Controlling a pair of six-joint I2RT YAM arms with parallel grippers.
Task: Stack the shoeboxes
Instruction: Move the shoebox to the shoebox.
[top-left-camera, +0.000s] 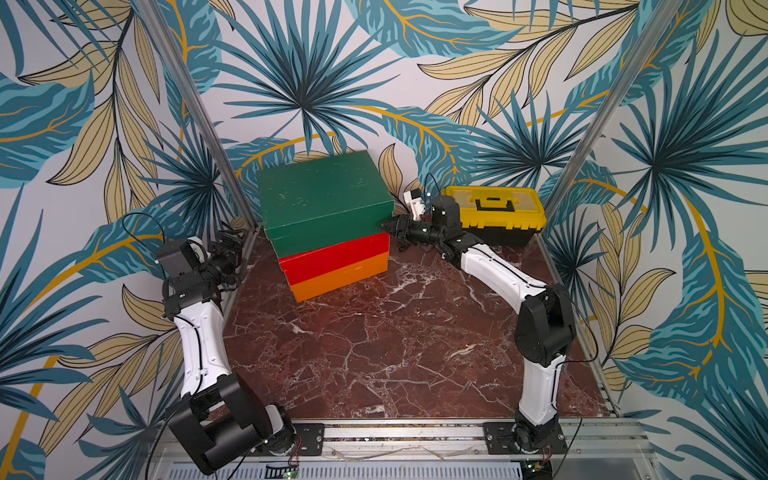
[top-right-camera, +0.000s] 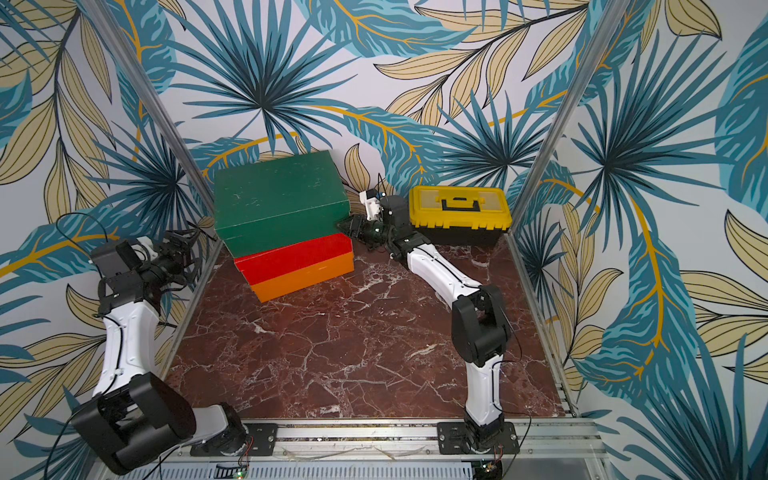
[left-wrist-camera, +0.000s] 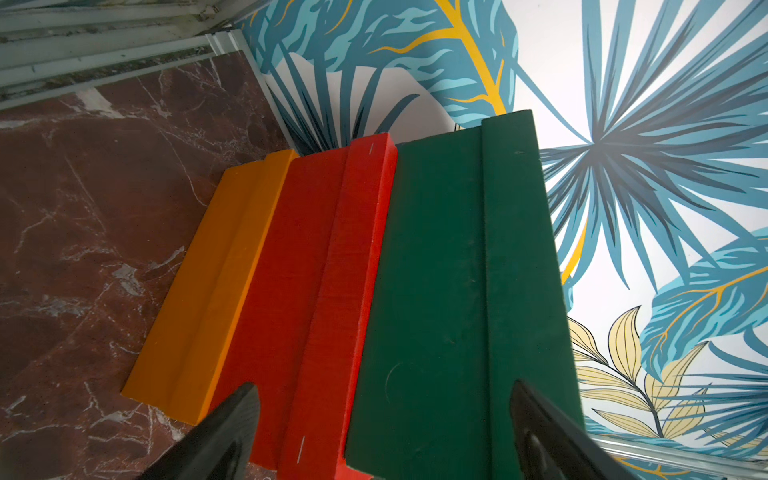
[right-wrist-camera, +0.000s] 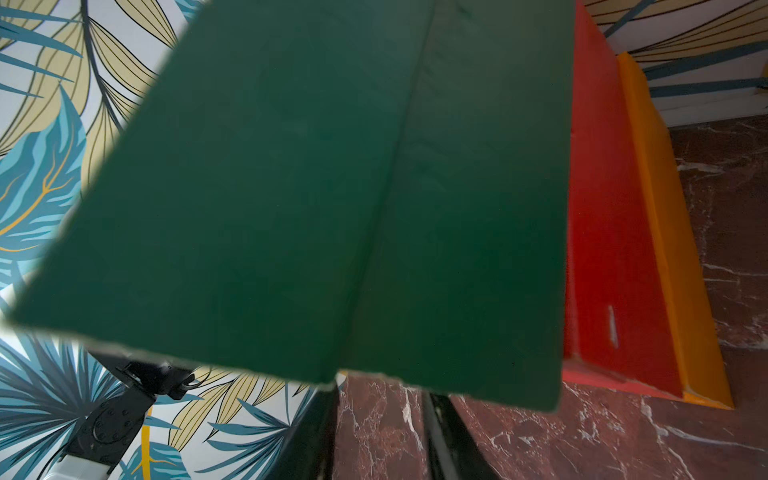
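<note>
Stacked: green shoebox (top-left-camera: 324, 195) on red shoebox (top-left-camera: 332, 257) on orange shoebox (top-left-camera: 340, 278), slightly askew; squaring likely remains. The right gripper (top-left-camera: 385, 225), partly open, meets the green shoebox's end; the left gripper (top-left-camera: 230, 245) gapes beyond its other end.

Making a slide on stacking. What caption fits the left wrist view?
Open left gripper faces three stacked ends: green shoebox on red shoebox on orange shoebox, on marble table.
</note>
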